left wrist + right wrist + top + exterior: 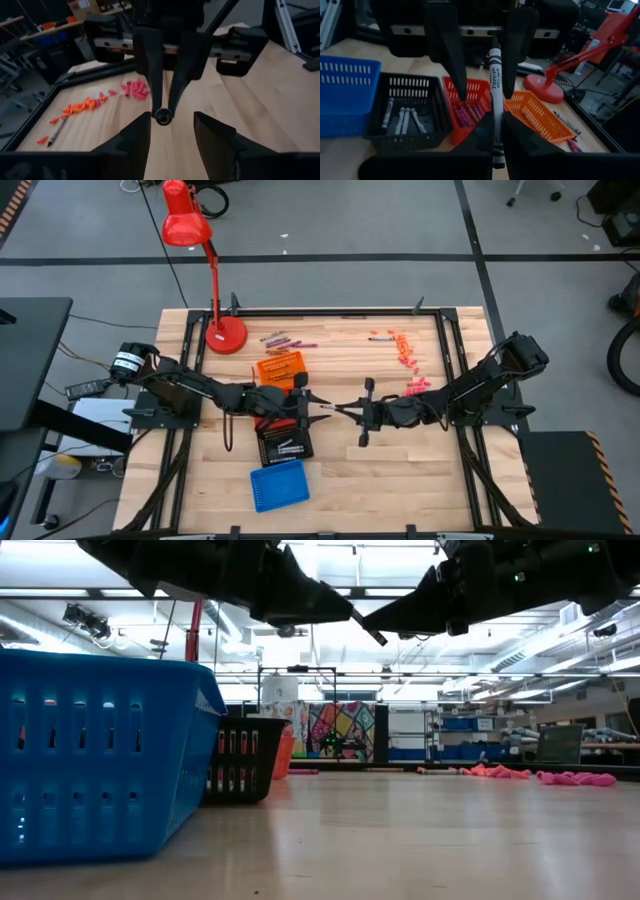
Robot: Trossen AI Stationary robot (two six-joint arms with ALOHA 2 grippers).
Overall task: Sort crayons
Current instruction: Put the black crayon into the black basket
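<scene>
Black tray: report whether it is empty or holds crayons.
Not empty. The right wrist view shows several grey-white crayons lying on the floor of the black tray.

Ceiling strip lights [330,575] glared bright over the table [420,830], arms beneath them mere silhouettes. Beside the black tray [402,112], wrist fingers [447,50] blurred dark, perhaps out of focus.

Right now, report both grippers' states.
Left gripper: open, holding nothing.
Right gripper: shut on a grey-white crayon.
</scene>
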